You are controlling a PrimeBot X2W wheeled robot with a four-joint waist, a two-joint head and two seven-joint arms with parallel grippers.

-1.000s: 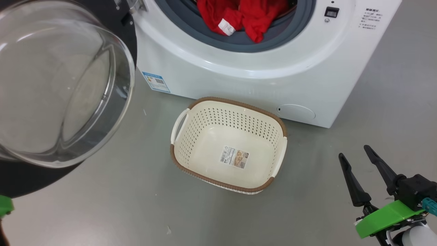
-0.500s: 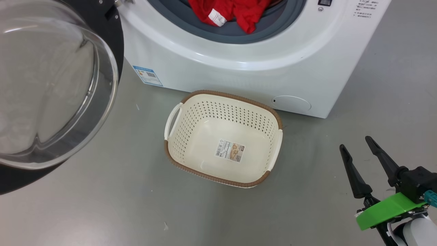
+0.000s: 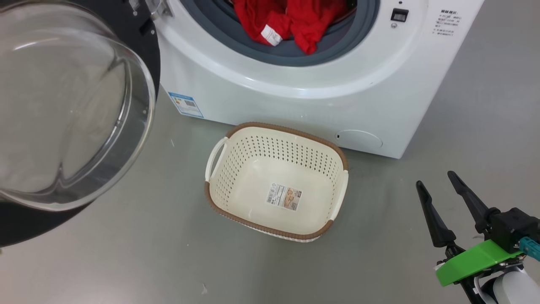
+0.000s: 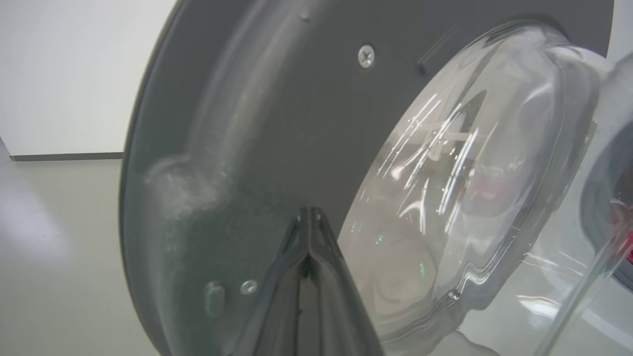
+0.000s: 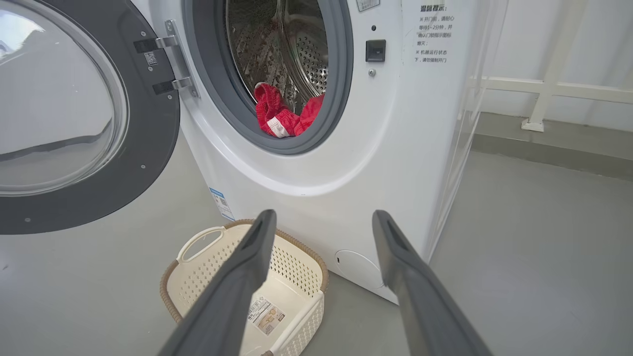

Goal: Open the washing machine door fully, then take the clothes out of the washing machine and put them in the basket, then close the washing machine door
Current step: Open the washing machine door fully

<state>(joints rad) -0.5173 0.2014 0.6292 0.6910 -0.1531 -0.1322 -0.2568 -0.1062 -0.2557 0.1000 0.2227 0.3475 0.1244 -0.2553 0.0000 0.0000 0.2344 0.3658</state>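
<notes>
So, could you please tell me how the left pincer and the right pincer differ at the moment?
The left pincer is shut, fingers pressed together; the right pincer is open, fingers spread apart. The left pincer sits close up to the door's dark rim; the right pincer hangs over bare floor, to the right of the basket and well off the door. Both have long dark fingers and hold nothing.

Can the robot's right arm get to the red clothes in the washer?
Probably yes. The door is swung aside, the clothes lie right at the front, and the right gripper, jaws open, faces them with nothing between.
</notes>
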